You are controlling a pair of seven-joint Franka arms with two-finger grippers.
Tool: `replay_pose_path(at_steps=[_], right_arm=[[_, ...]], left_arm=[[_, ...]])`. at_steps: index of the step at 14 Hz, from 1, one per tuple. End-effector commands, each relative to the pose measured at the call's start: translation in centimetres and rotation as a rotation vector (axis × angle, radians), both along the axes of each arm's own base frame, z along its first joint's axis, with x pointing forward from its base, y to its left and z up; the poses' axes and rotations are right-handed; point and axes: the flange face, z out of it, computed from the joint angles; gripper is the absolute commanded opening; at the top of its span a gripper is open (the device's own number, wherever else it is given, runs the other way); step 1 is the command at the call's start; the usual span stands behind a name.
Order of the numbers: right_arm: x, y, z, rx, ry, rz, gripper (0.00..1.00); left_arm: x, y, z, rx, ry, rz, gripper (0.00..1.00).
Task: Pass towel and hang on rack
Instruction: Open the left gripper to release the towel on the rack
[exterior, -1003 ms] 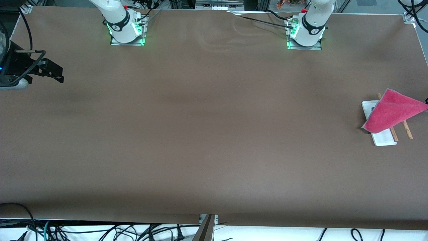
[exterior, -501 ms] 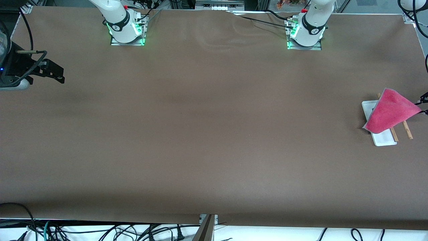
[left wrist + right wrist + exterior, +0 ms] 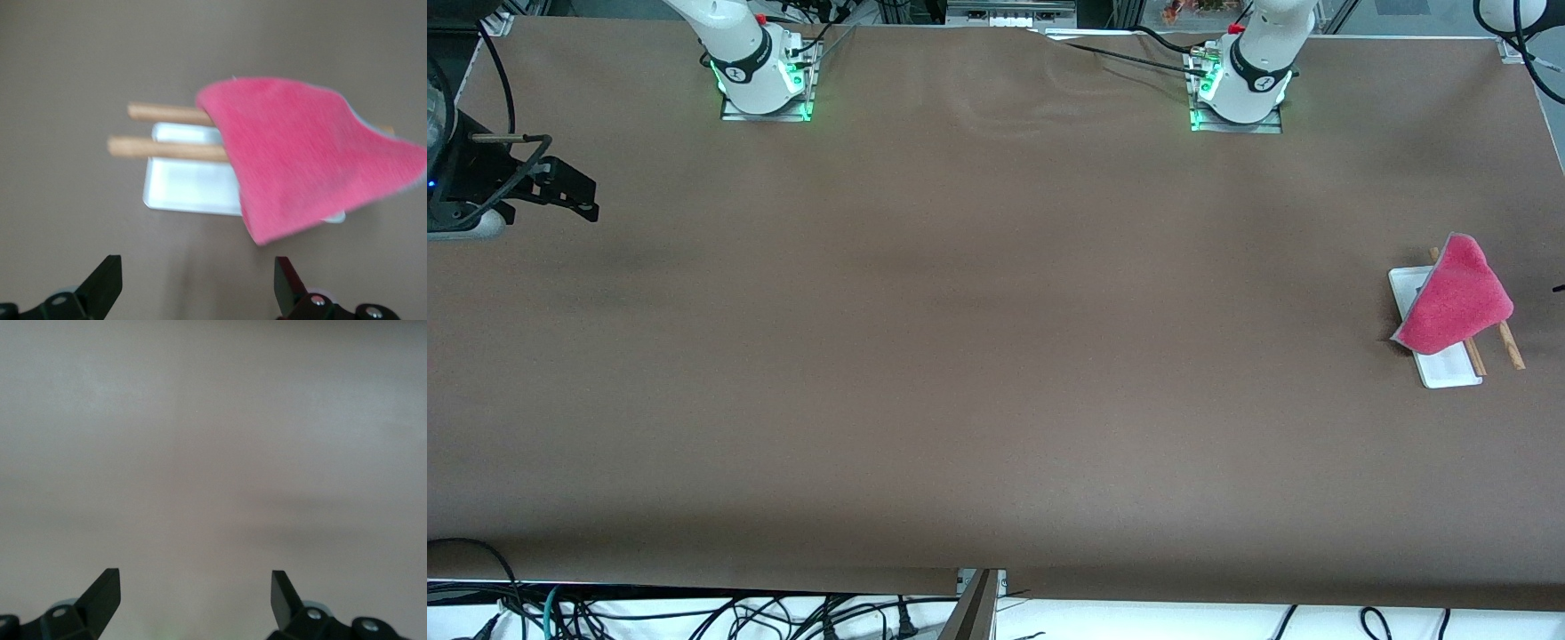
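two grippers, both with jaws spread wide and nothing between them. the left gripper (image 3: 197,287) has just let go: a second ago it pinched the towel's corner out at the table's edge, stretching the cloth to a point; now its fingertips (image 3: 107,280) frame bare table, with the towel some way off, and in the front view only a dark speck at the picture's edge may be that gripper.

the towel (image 3: 1454,298) has slackened into a shorter, rounder drape over the rack (image 3: 1440,369), at the left arm's end of the table. it lies across both wooden rods (image 3: 167,148) and covers part of the white base, hanging free.

the right gripper (image 3: 193,603) waits over bare table at the right arm's end.

by my judgement the hang is done; only the left arm's withdrawal remains.
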Motion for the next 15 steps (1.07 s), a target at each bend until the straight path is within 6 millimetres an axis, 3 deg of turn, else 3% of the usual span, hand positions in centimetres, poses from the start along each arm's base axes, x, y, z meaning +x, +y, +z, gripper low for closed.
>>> replay_pose_path(at_steps=[1,6,8,10,12,15], right_arm=[[0.1,-0.1,0.5,0.002,-0.002,0.016,1.00],[0.2,0.0,0.5,0.004,-0.008,0.018,1.00],[0.1,0.1,0.5,0.004,-0.004,0.016,1.00],[0.2,0.1,0.5,0.005,-0.010,0.019,1.00],[0.1,0.2,0.5,0.004,-0.008,0.018,1.00],[0.1,-0.1,0.5,0.004,-0.005,0.016,1.00]], left_arm=[[1.9,-2.3,2.3,-0.003,0.031,0.018,1.00],[6.5,-10.1,6.6,0.096,0.091,0.027,1.00],[7.3,-12.5,8.3,0.103,0.103,0.054,1.00],[7.7,-14.3,9.1,0.103,0.143,0.083,1.00],[8.1,-18.5,13.0,0.164,0.136,0.095,1.00],[5.5,-24.1,17.6,0.242,0.172,0.202,1.00]])
